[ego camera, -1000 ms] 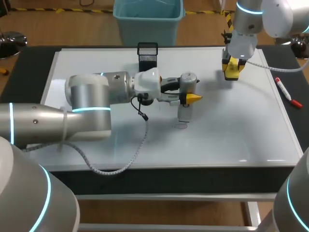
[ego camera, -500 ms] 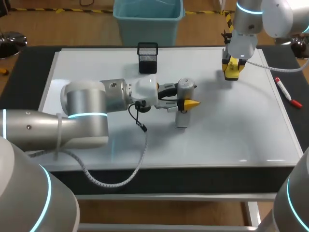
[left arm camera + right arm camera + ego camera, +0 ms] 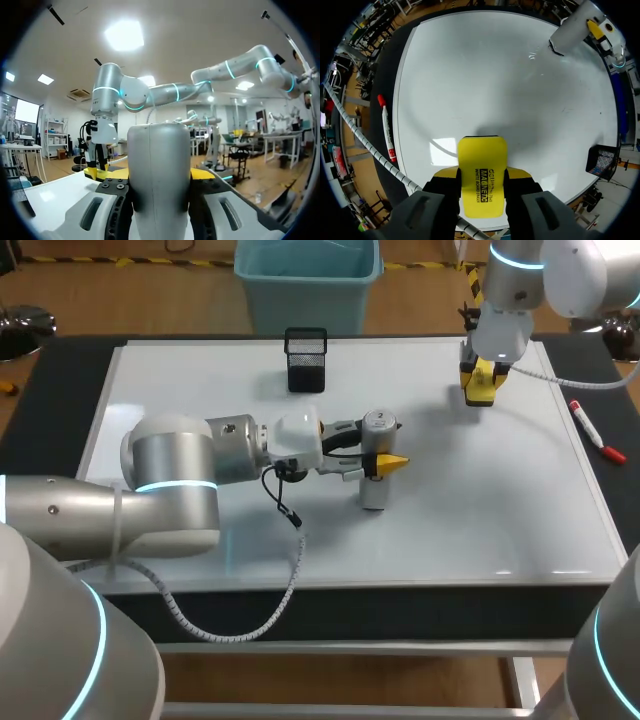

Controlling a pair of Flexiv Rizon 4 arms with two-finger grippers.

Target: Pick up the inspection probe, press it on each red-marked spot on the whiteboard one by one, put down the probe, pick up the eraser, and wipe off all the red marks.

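Note:
The grey cylindrical probe stands upright near the middle of the whiteboard, its lower end apparently on the surface. My left gripper is shut on it from the side. In the left wrist view the probe fills the space between the fingers of the left gripper. My right gripper hangs over the board's far right part, shut on the yellow eraser. The right wrist view has the eraser held in that gripper above the board. I make out no red marks.
A black mesh holder stands at the board's back edge. A red marker lies by the board's right edge, also in the right wrist view as the marker. My left arm's cable trails over the front left.
My left gripper has drawn back leftward and toward the front with the probe, which has come down from above the board to its surface. The right arm has kept still.

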